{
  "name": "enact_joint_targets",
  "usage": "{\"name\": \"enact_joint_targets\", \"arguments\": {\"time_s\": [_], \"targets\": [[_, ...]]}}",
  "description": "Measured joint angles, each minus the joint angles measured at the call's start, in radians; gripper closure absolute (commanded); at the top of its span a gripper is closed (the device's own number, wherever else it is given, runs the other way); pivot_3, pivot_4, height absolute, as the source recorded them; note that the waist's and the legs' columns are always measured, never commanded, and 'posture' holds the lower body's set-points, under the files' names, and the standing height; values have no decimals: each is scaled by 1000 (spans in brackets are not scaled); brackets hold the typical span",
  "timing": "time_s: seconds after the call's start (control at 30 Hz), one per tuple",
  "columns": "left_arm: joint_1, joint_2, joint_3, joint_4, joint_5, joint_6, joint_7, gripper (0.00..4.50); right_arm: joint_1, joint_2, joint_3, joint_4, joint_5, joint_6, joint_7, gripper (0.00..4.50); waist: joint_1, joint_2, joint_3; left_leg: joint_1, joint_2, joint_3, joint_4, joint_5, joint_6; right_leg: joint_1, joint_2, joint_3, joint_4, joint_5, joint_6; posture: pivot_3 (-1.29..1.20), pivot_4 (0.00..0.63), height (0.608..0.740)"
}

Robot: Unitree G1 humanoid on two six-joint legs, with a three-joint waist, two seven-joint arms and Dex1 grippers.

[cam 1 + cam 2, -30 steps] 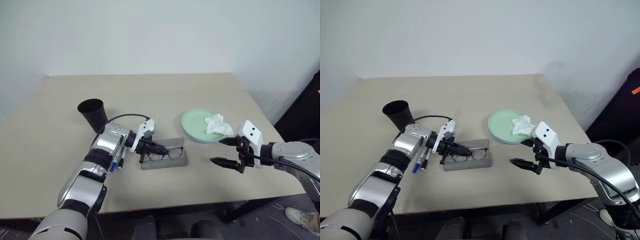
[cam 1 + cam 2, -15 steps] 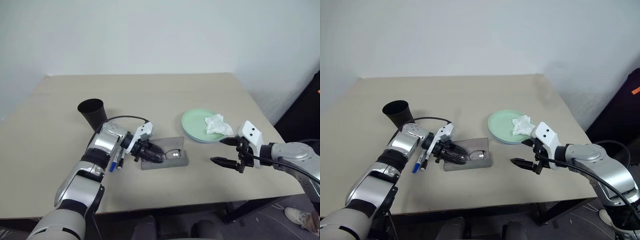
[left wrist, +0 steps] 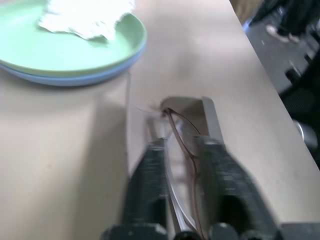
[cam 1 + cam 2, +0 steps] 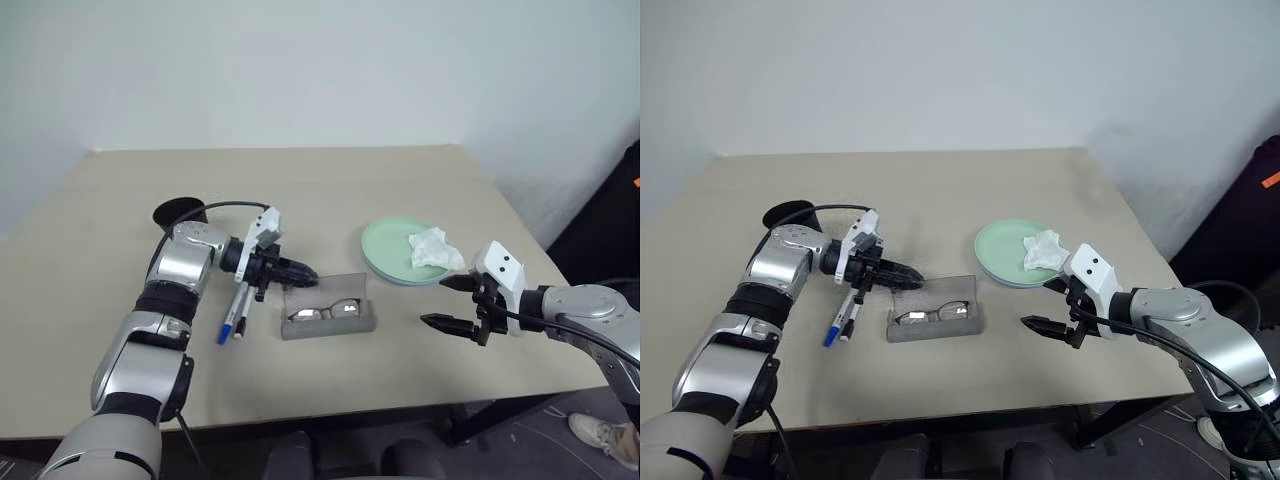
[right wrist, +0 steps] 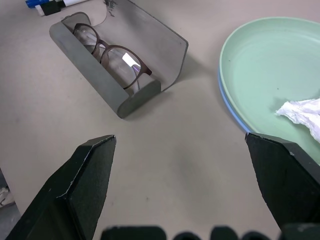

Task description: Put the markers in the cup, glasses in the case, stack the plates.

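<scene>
Grey case [image 4: 328,317] centre frame, lid up, glasses [image 4: 324,312] lying inside. Left gripper [image 4: 302,272] just upper-left of case, fingers closed on nothing. Markers [image 4: 234,310] flat on table [image 4: 400,180] left of case (blue cap nearest frame bottom). Black cup [image 4: 178,213] upper left, mostly behind arm, contents can't tell. Green plate [image 4: 395,250] stacked on blue plate [image 5: 223,100], right of centre, w/ crumpled tissue [image 4: 435,248] on top. Right gripper [image 4: 446,303] lower right, spread wide, empty.
</scene>
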Motion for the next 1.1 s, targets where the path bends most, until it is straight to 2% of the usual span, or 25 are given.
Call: {"name": "enact_joint_targets", "arguments": {"time_s": [0.27,0.5,0.73,1.1], "targets": [[2,-45,14,116,68,-109,182,4487,-31,0,0,6,0,-1,3,0,1,-1,1,0,0,0,1,0,0,0,0,0,0,0,0,0,0,740],[4,-63,26,151,88,-171,274,4487,-26,3,0,1,0,0,-1,0,1,-2,1,0,0,0,1,0,0,0,0,0,0,0,0,0,0,740],[15,-65,29,155,89,-193,285,4487,-22,10,0,-7,0,3,-5,0,1,-2,1,0,0,0,1,0,0,0,0,0,1,0,0,0,0,740],[-40,-74,104,166,48,-116,296,4487,-21,16,0,-10,0,4,-8,0,1,-2,1,0,0,0,1,0,0,1,0,0,1,0,0,0,0,740]]}}
